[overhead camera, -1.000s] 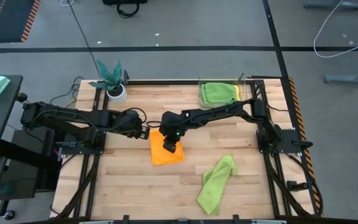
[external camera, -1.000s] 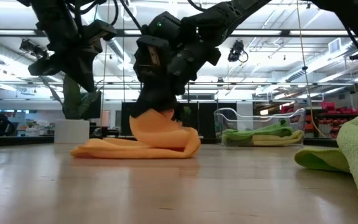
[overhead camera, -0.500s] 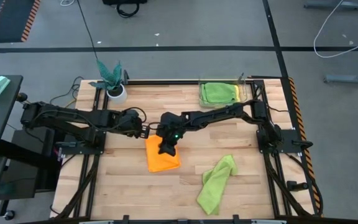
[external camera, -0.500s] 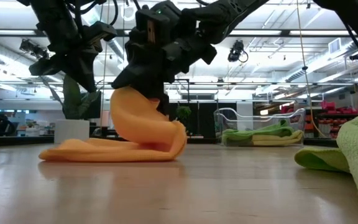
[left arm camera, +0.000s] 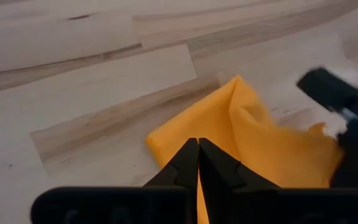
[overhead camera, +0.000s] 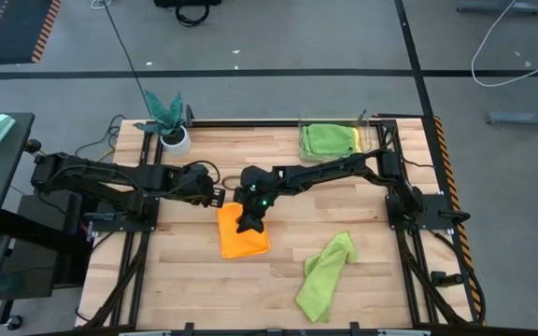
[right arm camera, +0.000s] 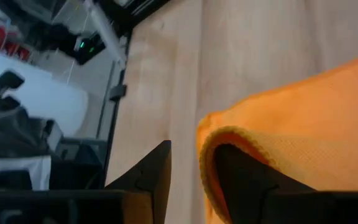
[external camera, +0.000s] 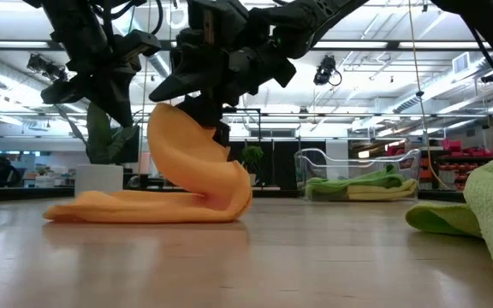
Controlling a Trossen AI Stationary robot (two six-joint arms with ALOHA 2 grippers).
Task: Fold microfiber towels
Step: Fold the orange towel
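1. The right end effector (overhead camera: 250,211) has its fingers part open, with an edge of the orange towel (overhead camera: 242,237) draped over one; in the right wrist view the hemmed edge (right arm camera: 229,140) curls around one finger (right arm camera: 244,177). The low view shows it lifting that edge into a tall arch (external camera: 187,154) above the part lying flat.
2. The left end effector (overhead camera: 217,197) sits just beside the towel's far-left corner, its fingers (left arm camera: 185,165) pressed together on what looks like that corner; the grip itself is hard to confirm.
3. Since a second ago the right end effector has carried the lifted edge up and toward the left arm: the towel's footprint in the high view has slid leftward, and in the low view the raised fold stands higher while the flat tail reaches farther out.
4. The orange towel lies about mid-surface (overhead camera: 194,280). Bare wood is open in front of it and to its left. A loose lime green towel (overhead camera: 325,273) lies crumpled well apart, toward the front right.
5. At the far right edge a clear bin (overhead camera: 362,131) holds a folded green towel (overhead camera: 328,138) with a yellow strip showing at its edge. A teal plant in a white pot (overhead camera: 169,121) stands at the far left corner.
6. In the low view the right arm covers the top of the arch, and the green towel (external camera: 478,214) is cut off at the frame's edge.
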